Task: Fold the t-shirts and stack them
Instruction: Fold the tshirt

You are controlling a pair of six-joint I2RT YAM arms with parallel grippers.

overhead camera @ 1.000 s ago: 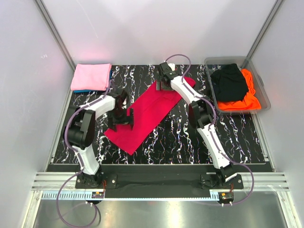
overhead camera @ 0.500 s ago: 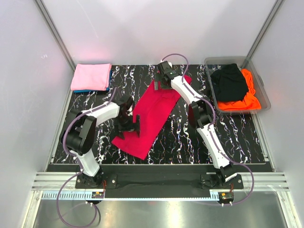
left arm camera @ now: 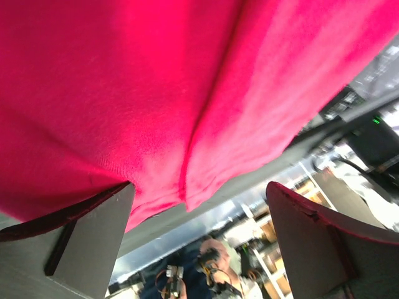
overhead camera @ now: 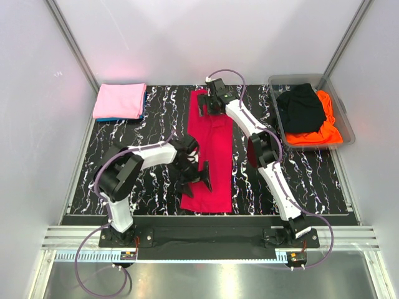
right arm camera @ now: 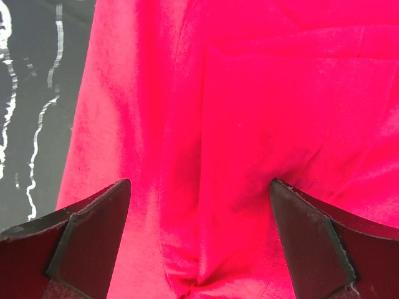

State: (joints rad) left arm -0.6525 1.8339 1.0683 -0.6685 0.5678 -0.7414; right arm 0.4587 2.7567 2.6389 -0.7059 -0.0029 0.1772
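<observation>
The crimson-red t-shirt lies as a long folded strip running from far to near down the middle of the table. My left gripper is at its near left edge; in the left wrist view the jaws stand wide apart, with the red cloth above them. My right gripper is over the shirt's far end; its jaws stand wide apart over the cloth, holding nothing. A folded light pink t-shirt lies on a blue one at the far left. The black and orange t-shirts are in the bin.
The clear plastic bin stands at the far right corner. The table top is black marble-patterned, also in the right wrist view. White walls close in the left, far and right sides.
The red shirt swung from a diagonal to a straight far-to-near strip. My left gripper moved right and nearer with its near end. My right gripper shifted slightly left at the far end.
</observation>
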